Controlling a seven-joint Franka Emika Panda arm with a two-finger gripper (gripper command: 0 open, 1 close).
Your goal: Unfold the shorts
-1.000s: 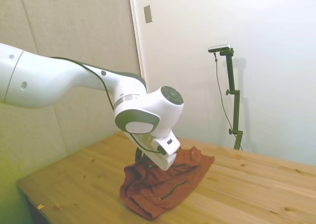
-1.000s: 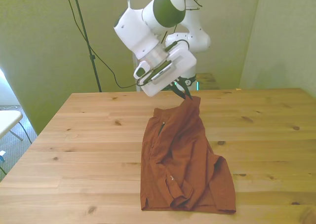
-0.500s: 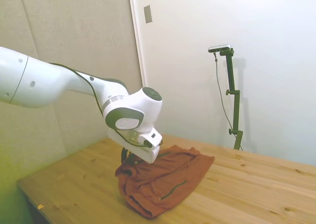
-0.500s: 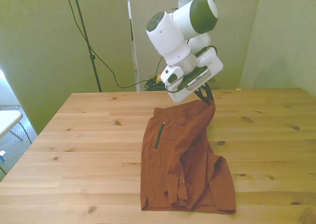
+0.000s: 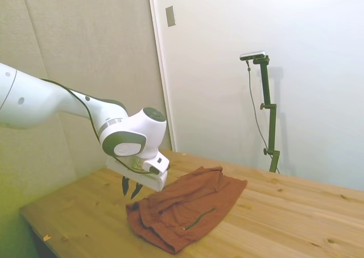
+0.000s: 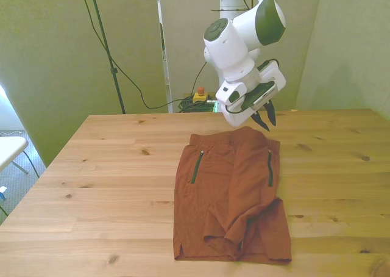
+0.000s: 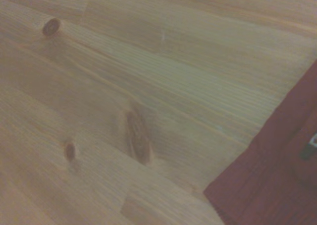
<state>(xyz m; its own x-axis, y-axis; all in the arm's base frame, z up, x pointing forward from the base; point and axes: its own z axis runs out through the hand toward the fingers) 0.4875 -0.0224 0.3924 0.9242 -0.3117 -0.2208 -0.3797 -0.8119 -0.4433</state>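
Our gripper (image 6: 265, 118) hangs released above the shorts (image 6: 230, 194); their lower hem looks bunched and may stay folded.

one pair of shorts (image 6: 228, 191), one table (image 6: 109, 185), one end effector (image 6: 266, 117).

Before me the wooden desk (image 6: 109, 185) carries only the shorts (image 6: 230, 191), lying wrinkled, two dark pocket slits showing.

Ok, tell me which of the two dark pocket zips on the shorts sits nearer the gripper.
The zip on the front view's right of the shorts: it lies almost directly below the open gripper, while the other is by the opposite edge.
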